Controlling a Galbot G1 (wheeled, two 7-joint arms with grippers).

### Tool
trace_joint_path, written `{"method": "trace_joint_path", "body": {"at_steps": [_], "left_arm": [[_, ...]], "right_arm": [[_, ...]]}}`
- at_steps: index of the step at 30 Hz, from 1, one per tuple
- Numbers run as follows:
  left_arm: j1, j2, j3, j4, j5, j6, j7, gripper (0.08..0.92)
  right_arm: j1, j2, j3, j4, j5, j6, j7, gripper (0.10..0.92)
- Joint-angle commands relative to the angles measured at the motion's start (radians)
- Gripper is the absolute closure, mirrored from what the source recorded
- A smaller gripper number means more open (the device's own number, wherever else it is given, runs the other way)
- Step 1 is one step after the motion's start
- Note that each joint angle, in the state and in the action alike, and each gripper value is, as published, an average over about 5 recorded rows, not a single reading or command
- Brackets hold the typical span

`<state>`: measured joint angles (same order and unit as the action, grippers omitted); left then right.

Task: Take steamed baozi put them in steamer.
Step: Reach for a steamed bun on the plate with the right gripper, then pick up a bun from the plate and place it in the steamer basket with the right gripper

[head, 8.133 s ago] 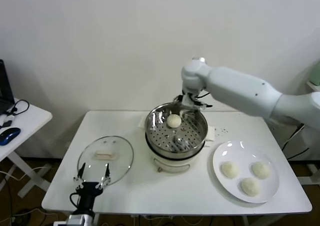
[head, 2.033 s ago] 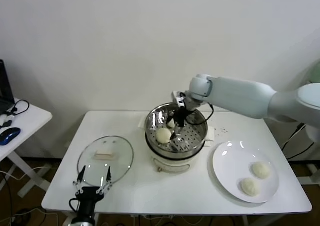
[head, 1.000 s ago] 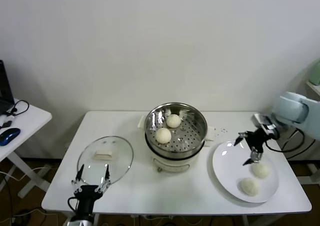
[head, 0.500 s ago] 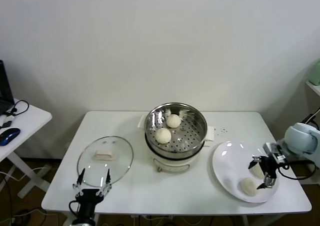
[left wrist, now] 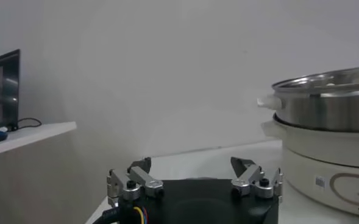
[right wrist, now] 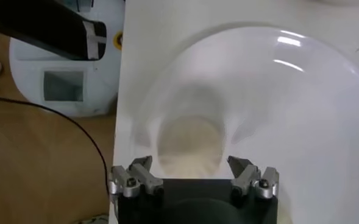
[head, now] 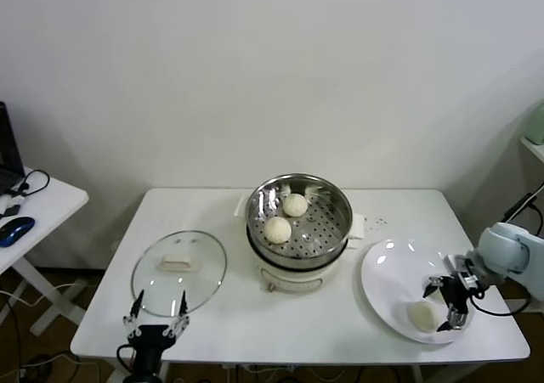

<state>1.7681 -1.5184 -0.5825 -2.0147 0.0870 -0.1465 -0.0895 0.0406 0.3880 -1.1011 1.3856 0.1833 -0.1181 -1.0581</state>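
The shiny steamer (head: 299,198) stands on its white cooker base mid-table and holds two cream-white baozi (head: 295,205) (head: 277,229). On the white plate (head: 391,273) at the right, one baozi (head: 420,315) shows beside my right gripper (head: 442,305). The gripper is open and low over the plate. In the right wrist view a baozi (right wrist: 189,141) lies between the spread fingers of the right gripper (right wrist: 190,161), not clamped. The other bun on the plate is partly hidden by the gripper. My left gripper (head: 155,317) is open and empty at the table's front left edge.
A flat glass lid (head: 179,268) lies left of the steamer. The steamer's side shows in the left wrist view (left wrist: 325,106). A side table with a mouse (head: 17,228) stands far left. The table edge and a white device on the floor (right wrist: 69,85) lie beside the plate.
The right gripper left a second baozi in the steamer, swung right to the plate and came down around a baozi there. The left arm stayed put.
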Motion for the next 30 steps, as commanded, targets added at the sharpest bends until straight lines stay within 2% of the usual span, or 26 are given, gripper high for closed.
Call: {"method": "trace_joint_path", "body": {"at_steps": [1,9,15,23,27,30], "left_arm": [[-0.003,-0.002,0.001,0.0,0.004,0.004,-0.001,0.177],[-0.008,-0.002,0.002,0.003,0.005,0.005,-0.002,0.177],[-0.006,-0.005,0.004,0.005,0.005,0.003,-0.003,0.177],[-0.005,-0.005,0.004,0.004,0.005,0.002,-0.003,0.177],[-0.008,-0.004,0.006,0.002,0.007,0.005,-0.003,0.177],[-0.012,-0.003,0.008,-0.001,0.011,0.008,-0.002,0.177]], "right_arm": [[-0.041,0.026,0.024,-0.022,-0.01,-0.002,0.005,0.203],[-0.053,0.032,0.037,-0.028,-0.012,-0.003,0.003,0.21],[-0.053,0.031,0.043,-0.029,-0.008,-0.003,0.003,0.288],[-0.029,0.024,0.05,-0.022,0.004,0.0,0.002,0.325],[0.071,0.025,0.034,-0.008,0.035,0.007,-0.018,0.329],[0.276,0.037,-0.076,0.004,0.076,0.026,-0.045,0.33]]}}
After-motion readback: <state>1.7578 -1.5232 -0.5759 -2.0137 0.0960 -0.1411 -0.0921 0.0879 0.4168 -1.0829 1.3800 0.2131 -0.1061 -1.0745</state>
